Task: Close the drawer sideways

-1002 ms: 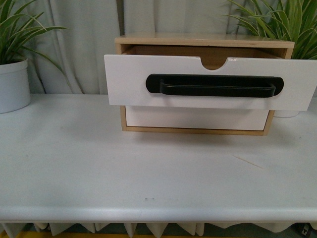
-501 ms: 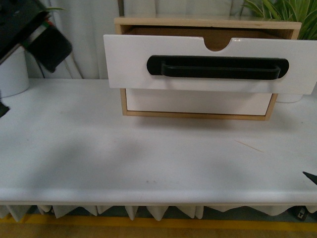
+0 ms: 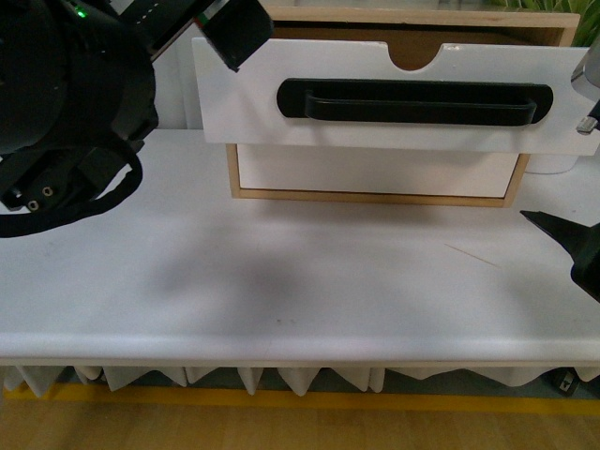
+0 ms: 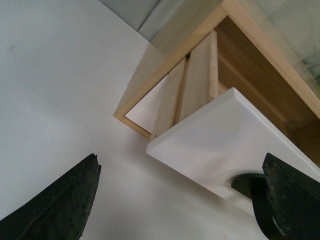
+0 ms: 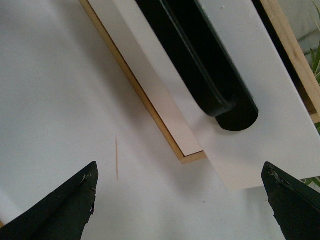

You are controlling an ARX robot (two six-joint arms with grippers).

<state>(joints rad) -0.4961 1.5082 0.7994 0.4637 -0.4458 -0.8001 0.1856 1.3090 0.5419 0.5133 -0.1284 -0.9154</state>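
Note:
The drawer stands pulled out of the top of a small wooden cabinet. It has a white front, a long black bar handle and a semicircular notch in its top edge. My left gripper is open, close to the drawer's left end; one finger shows at that top corner. The left wrist view shows the drawer's front corner and wooden side. My right gripper is open near the drawer's right end, above the table; one finger shows low at the right.
A plain white lower drawer front sits shut under the open drawer. The white table carries a thin wooden sliver, which also shows in the right wrist view. The left arm's black body fills the upper left.
Both arms have come into the front view: the left arm rose to the drawer's left end, the right gripper came in at the right edge. The drawer has not moved in its cabinet.

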